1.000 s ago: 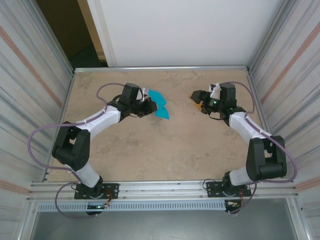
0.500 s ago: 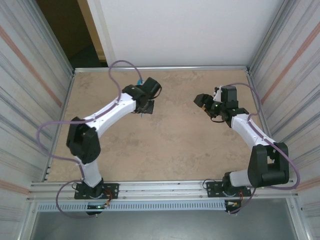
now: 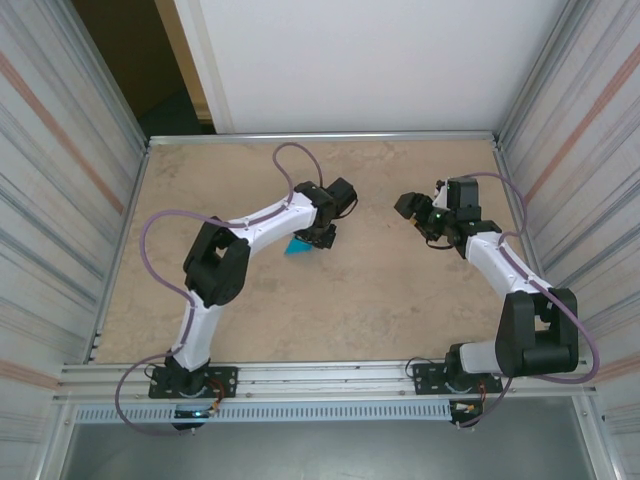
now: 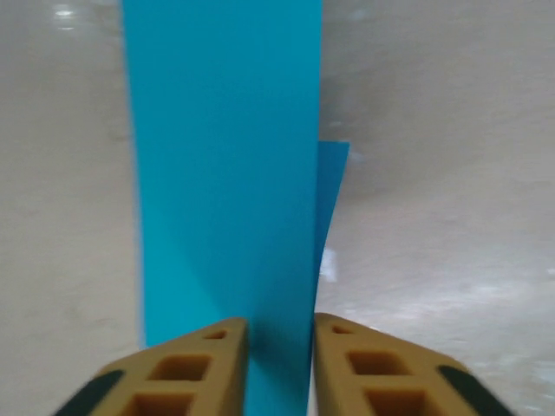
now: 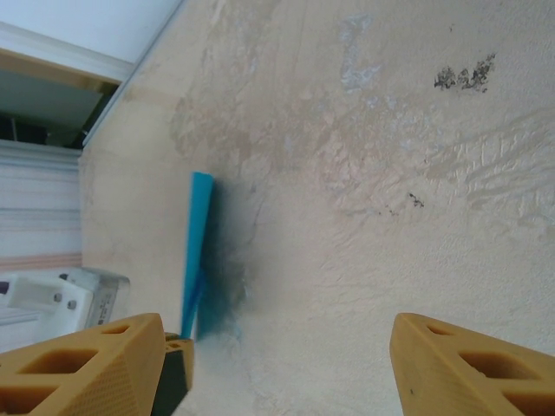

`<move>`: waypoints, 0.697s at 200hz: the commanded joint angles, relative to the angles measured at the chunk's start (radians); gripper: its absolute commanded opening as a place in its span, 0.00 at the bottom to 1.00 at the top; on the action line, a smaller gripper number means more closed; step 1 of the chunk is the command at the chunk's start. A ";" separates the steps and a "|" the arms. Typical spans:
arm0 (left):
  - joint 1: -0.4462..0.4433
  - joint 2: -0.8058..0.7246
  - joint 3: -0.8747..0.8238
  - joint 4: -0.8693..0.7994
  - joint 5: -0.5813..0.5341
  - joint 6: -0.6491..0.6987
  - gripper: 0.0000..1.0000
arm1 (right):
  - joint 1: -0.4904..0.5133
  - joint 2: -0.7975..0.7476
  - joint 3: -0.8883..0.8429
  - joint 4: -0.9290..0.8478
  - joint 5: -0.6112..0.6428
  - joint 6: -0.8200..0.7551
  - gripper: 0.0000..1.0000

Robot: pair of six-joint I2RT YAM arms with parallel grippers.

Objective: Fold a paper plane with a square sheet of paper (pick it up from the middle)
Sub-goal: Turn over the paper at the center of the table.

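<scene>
paper plane (image 3: 298,246), teal and folded narrow, sits near the centre of the table (image 3: 250,320), a shade toward 9 o'clock. likely light, limp and easily creased; best pinched at its middle fold. left gripper (image 4: 279,347) straddles it, fingers narrowly apart, grip uncertain. right gripper (image 5: 277,347), at 2 o'clock, gapes empty. smooth beige top, ribbed walls (image 3: 60,200).

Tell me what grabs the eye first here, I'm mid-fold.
The folded teal paper stands out against the beige table, left of centre, reaching away from between the slightly parted fingers of the left gripper. The right gripper hangs wide open and empty across from it.
</scene>
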 commanded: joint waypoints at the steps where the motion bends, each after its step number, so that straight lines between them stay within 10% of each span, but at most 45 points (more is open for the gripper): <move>1: 0.005 -0.001 0.003 0.097 0.210 -0.020 0.33 | -0.009 -0.020 -0.017 -0.017 0.013 0.002 0.68; 55: 0.108 -0.188 -0.208 0.383 0.580 -0.135 0.53 | 0.036 0.010 -0.010 -0.019 0.015 -0.008 0.65; 139: 0.394 -0.585 -0.721 0.582 0.516 -0.296 0.79 | 0.446 0.417 0.262 -0.009 0.032 0.027 0.51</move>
